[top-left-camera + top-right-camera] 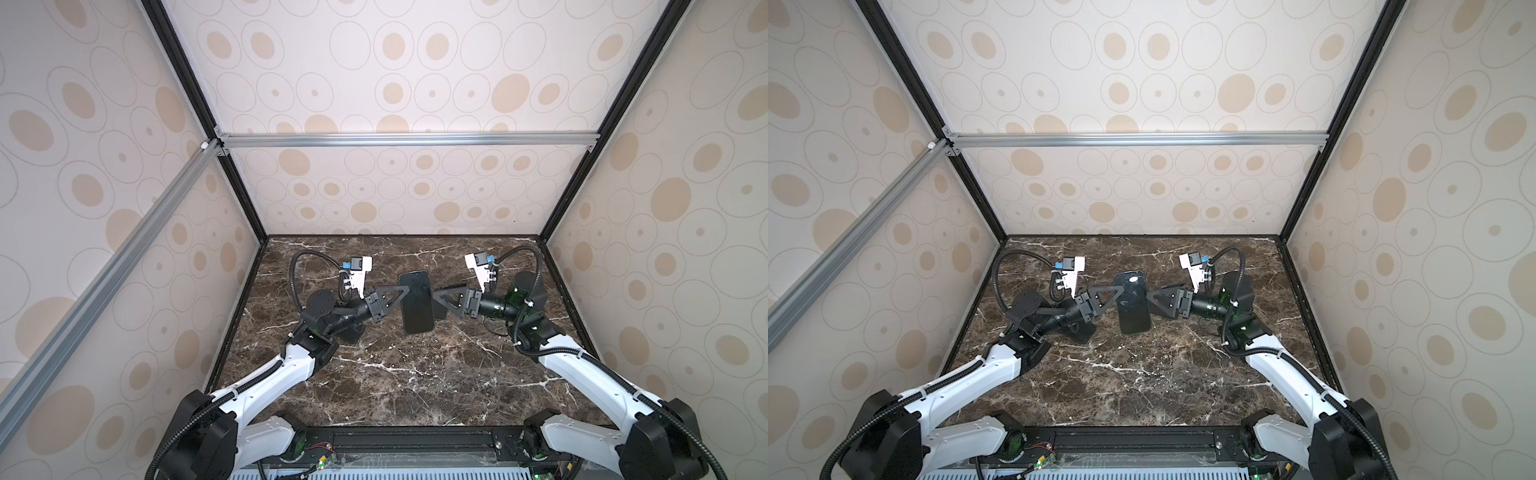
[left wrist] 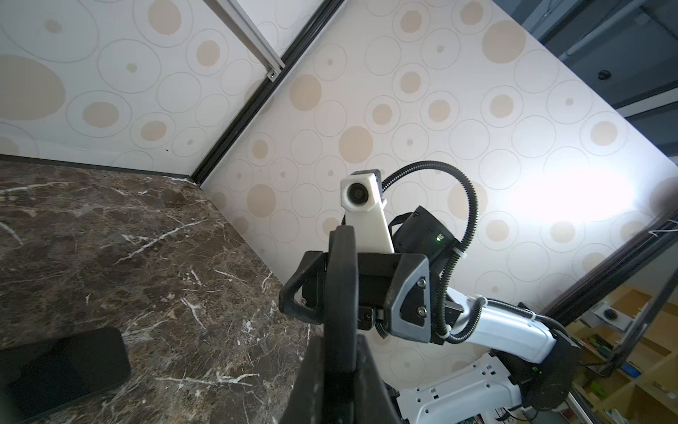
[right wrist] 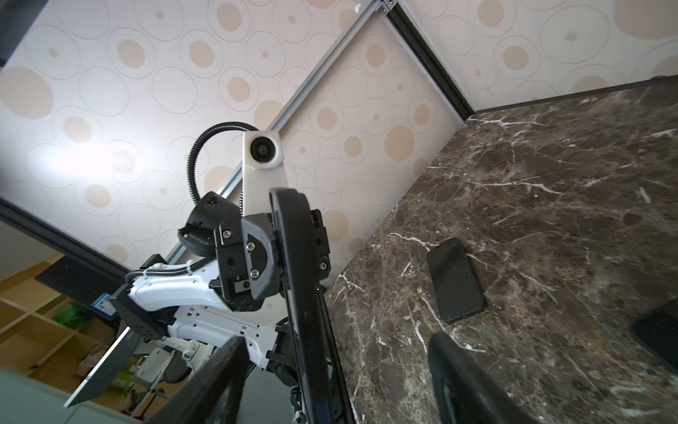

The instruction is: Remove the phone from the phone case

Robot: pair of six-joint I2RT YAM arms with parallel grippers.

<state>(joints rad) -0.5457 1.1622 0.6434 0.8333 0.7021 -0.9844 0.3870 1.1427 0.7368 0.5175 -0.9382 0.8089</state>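
Your left claw is pinched narrow on the left long edge of the black phone case. It holds the case up off the counter, about mid-counter, flat face toward both top views, long axis running front to back with a slight tilt. Your right claw is at the opposite long edge with its jaws wide. In the right wrist view the case edge runs between the two fingers with a gap on each side, so no grip there. The left wrist view shows the case edge-on as a thin dark band between those spread fingers. Can't tell from any view whether a phone sits in the held case. A black phone-shaped slab lies flat on the counter near the held case, apart from both claws. The left wrist view also has a dark slab flat on the counter; can't tell if it's the same one. Another dark flat shape sits on the counter partly under your left arm, unclear what it is.
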